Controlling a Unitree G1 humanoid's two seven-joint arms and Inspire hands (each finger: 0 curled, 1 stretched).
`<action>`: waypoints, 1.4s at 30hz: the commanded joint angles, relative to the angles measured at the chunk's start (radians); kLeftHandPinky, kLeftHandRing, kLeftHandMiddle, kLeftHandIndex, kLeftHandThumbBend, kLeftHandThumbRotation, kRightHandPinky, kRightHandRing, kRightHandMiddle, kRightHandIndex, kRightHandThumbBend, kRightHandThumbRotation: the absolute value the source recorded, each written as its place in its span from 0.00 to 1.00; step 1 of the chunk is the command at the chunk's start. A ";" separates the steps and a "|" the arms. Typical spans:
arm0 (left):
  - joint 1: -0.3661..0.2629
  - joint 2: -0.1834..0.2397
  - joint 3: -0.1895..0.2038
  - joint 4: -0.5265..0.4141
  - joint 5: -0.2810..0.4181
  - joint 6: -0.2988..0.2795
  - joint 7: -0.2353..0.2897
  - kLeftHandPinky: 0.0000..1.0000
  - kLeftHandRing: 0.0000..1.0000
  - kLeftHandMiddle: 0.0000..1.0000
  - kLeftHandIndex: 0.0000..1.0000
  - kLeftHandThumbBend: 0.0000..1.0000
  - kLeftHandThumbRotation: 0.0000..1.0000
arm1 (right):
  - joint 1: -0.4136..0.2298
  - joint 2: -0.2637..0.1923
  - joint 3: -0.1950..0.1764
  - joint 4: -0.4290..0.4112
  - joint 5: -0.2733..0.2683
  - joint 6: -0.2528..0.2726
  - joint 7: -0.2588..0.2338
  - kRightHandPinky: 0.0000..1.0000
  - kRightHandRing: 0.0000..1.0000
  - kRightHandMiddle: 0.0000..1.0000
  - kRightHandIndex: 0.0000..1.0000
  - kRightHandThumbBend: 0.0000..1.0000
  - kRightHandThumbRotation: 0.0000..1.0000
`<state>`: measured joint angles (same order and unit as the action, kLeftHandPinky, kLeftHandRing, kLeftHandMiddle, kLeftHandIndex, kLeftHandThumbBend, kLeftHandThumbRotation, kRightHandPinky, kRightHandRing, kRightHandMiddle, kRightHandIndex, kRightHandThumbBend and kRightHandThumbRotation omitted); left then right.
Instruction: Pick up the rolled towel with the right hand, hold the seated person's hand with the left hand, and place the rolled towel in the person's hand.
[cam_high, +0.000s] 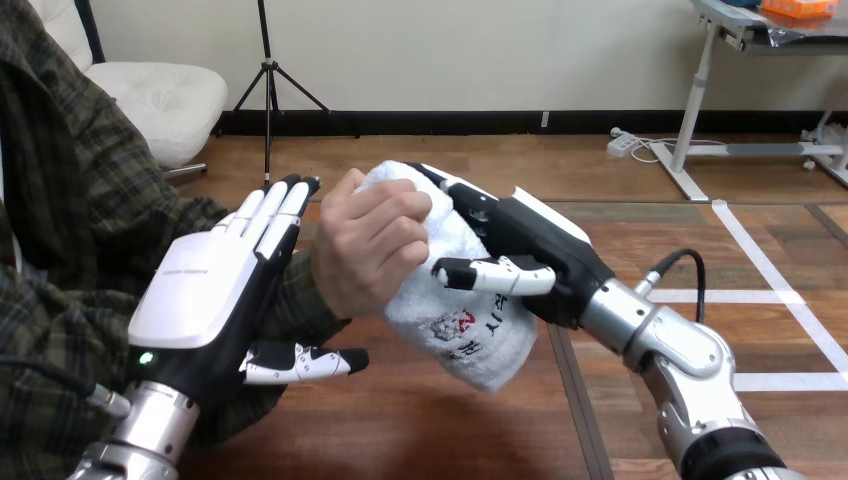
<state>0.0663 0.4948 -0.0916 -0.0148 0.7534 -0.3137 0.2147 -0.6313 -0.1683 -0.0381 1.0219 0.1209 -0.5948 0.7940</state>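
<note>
**Handover step: both hands on the towel, release not yet made**

Step in hand, as I read it: the last one, placing the towel.

- The rolled towel (455, 320) is up in the middle of the head view. It is tilted, top end away from me, printed end low and toward me.
- The person's hand (370, 245) is curled on its left side, fingers over the upper part.
- My right hand (530, 250) is around the towel from the right, thumb laid across the front of the roll and fingers stretched out behind it. It is open around the towel, though the person and I are both on it.
- The right arm comes in from the lower right, forearm angled up and left.
- My left hand (205, 290) stands upright at the view's left, back shell to the camera, fingers straight and together.
- Its thumb (300, 362) is stretched out to the right, under the person's sleeve (300, 290).
- The left hand sits beside the wrist and looks to touch the sleeve, but nothing curls round it. I'd call it spread flat, propping at most, not holding.

Next move, my judgement:
- Ease the right thumb and fingers off slowly, and only if the person's grip carries the roll.
- Then draw the right arm away to the right without dragging the cloth.

Risk: the lower end hangs outside the person's grip and may swing down on release.
</note>
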 joint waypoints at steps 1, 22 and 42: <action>-0.004 0.012 0.022 -0.033 -0.007 -0.010 0.022 0.91 0.98 1.00 1.00 1.00 0.47 | -0.004 -0.023 -0.024 -0.051 0.023 -0.014 -0.006 0.87 0.91 0.89 0.95 1.00 0.51; 0.060 0.010 0.084 -0.082 -0.059 -0.100 0.090 0.90 1.00 1.00 1.00 1.00 0.51 | 0.070 -0.035 -0.053 -0.112 0.065 -0.044 -0.007 0.85 0.89 0.87 0.94 1.00 0.52; 0.119 -0.079 0.110 -0.046 -0.347 -0.434 0.136 0.82 0.97 1.00 1.00 1.00 0.41 | 0.159 -0.040 -0.084 -0.174 0.151 -0.098 0.047 0.85 0.90 0.88 0.96 1.00 0.49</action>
<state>0.2078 0.4538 0.0094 -0.0427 0.4722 -0.6763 0.3418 -0.4661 -0.2013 -0.0977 0.9040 0.2426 -0.6576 0.8379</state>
